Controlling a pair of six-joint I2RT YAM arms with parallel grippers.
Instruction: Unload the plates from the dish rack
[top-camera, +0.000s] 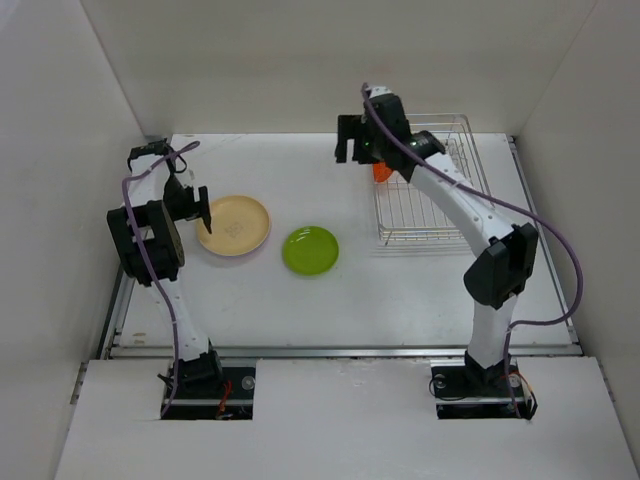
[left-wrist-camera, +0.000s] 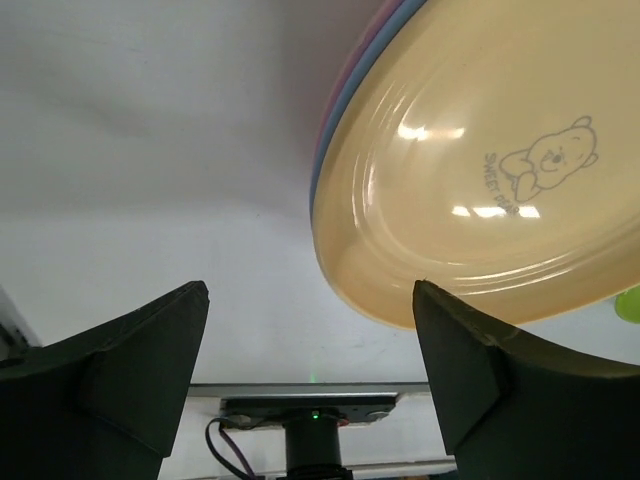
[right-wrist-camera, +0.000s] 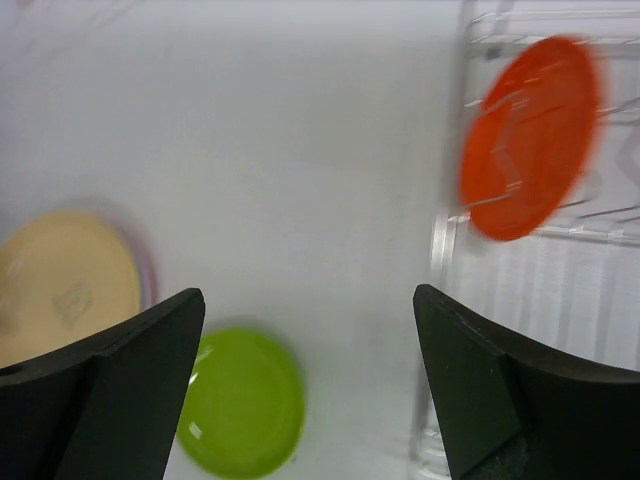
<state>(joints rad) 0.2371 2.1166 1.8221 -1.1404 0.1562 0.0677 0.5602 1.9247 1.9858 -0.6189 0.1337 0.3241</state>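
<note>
The cream-yellow plate (top-camera: 235, 224) lies on the table at the left, stacked on the blue and pink plates, whose rims show in the left wrist view (left-wrist-camera: 325, 130). The lime green plate (top-camera: 310, 250) lies alone beside it. The orange-red plate (top-camera: 382, 172) leans at the left end of the dish rack (top-camera: 432, 205). My left gripper (top-camera: 204, 210) is open and empty at the cream plate's left rim (left-wrist-camera: 480, 180). My right gripper (top-camera: 350, 148) is open and empty, raised just left of the rack; its view shows the orange-red plate (right-wrist-camera: 530, 135) and the green plate (right-wrist-camera: 245, 405).
White walls enclose the table on three sides. A metal rail (top-camera: 340, 350) runs along the near edge in front of the arm bases. The rack's wire side (right-wrist-camera: 445, 240) stands close to my right finger.
</note>
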